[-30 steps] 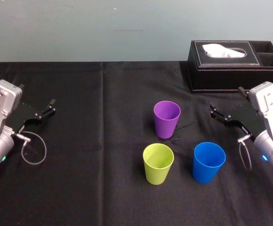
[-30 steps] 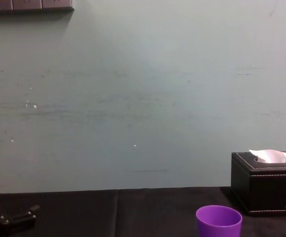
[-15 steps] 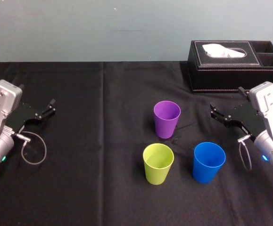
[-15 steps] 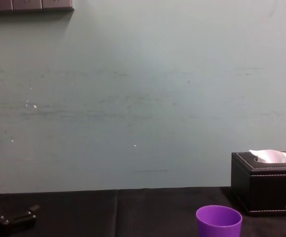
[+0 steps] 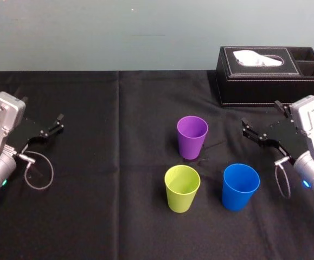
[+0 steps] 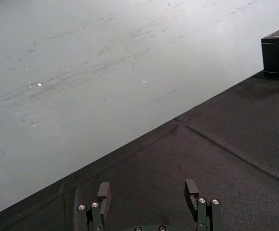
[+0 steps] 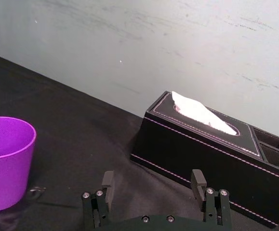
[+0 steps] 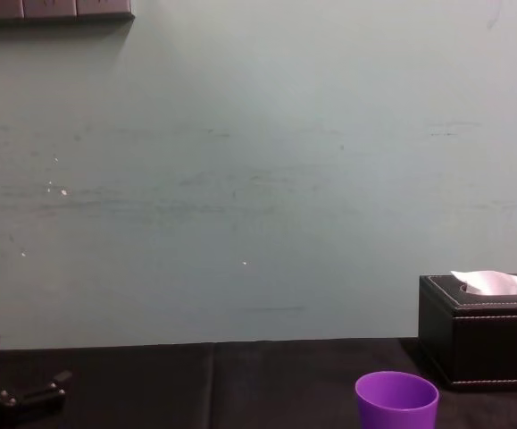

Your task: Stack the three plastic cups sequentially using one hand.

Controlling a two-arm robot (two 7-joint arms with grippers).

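On a black cloth (image 5: 119, 162) before a pale wall (image 5: 91, 32), the purple cup (image 5: 192, 137), green cup (image 5: 181, 188) and blue cup (image 5: 240, 186) stand apart, with a tissue box (image 5: 270, 76) behind at the right. The right gripper (image 5: 261, 115), spread wide and empty, lies beside the blue cup; the left gripper (image 5: 41, 108), likewise spread and empty, lies far left

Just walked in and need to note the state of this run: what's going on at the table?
Nothing is being handled yet. The purple cup, the yellow-green cup and the blue cup stand upright and apart on the black tablecloth, none stacked. The right gripper is open and empty just right of the cups, in front of the tissue box, pointing toward the back. The left gripper is open and empty far off at the table's left side.
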